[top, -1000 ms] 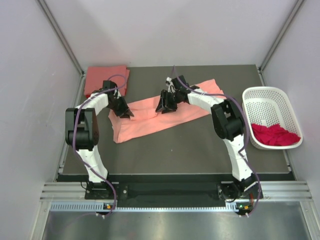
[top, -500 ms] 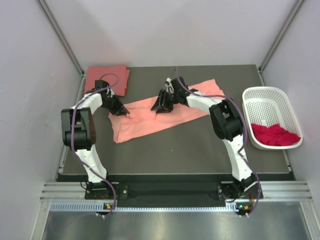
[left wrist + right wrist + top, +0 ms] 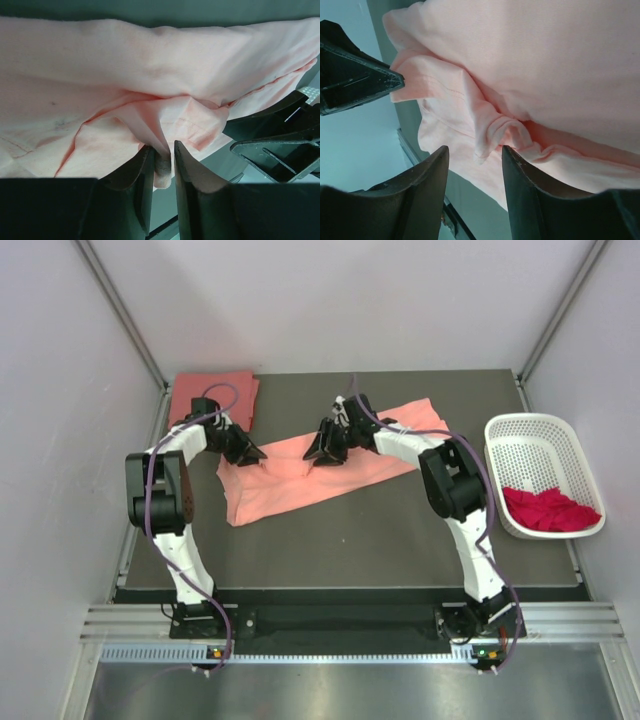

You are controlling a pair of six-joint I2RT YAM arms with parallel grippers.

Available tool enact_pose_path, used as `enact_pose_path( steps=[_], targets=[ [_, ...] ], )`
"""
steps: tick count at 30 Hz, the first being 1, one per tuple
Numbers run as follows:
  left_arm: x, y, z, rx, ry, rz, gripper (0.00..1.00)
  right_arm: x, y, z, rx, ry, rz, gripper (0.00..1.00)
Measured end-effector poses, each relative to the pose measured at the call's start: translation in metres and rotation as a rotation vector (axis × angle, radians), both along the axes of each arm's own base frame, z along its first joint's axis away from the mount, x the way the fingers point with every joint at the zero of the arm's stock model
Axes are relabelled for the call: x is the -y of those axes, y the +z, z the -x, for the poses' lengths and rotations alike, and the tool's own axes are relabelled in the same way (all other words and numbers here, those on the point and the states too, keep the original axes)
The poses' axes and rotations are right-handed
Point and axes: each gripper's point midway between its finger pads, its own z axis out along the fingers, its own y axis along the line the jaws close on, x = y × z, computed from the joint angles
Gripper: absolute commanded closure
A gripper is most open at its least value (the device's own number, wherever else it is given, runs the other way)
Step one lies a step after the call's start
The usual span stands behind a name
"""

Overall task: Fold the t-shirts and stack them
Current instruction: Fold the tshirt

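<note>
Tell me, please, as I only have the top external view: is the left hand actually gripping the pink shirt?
Observer: No. In the left wrist view the left hand is nearly closed and has a small fold of the salmon-pink t-shirt loose between its fingers.
Operator: Thank you. And the other one?
Observer: Not clamped. In the right wrist view the right hand is open, straddling a bunched fold of the same shirt without squeezing it.

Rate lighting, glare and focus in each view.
Top external: even soft light, sharp, no glare on the salmon-pink t-shirt. Left wrist: left gripper is a dark silhouette, cloth evenly lit. Right wrist: right gripper likewise dark, fabric weave crisp.
</note>
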Motion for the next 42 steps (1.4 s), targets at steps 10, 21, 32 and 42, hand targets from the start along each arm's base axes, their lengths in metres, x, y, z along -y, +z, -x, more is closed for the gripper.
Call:
enact_pose_path(
  steps=[10,21,32,42],
  targets=[
    [-0.002,-0.001,0.000,0.004,-0.006,-0.016,0.74,0.010,-0.023,0.015,-0.031,-0.001,0.061,0.52],
    [-0.004,-0.003,0.001,0.001,-0.010,-0.031,0.74,-0.002,-0.020,0.023,-0.017,0.025,0.059,0.56],
    [-0.004,-0.004,0.001,0.001,-0.008,-0.033,0.75,-0.016,-0.005,0.010,-0.025,-0.008,-0.008,0.59],
    [-0.005,-0.007,0.005,-0.011,-0.006,-0.036,0.76,-0.013,-0.028,0.011,-0.043,0.006,0.036,0.89]
  ],
)
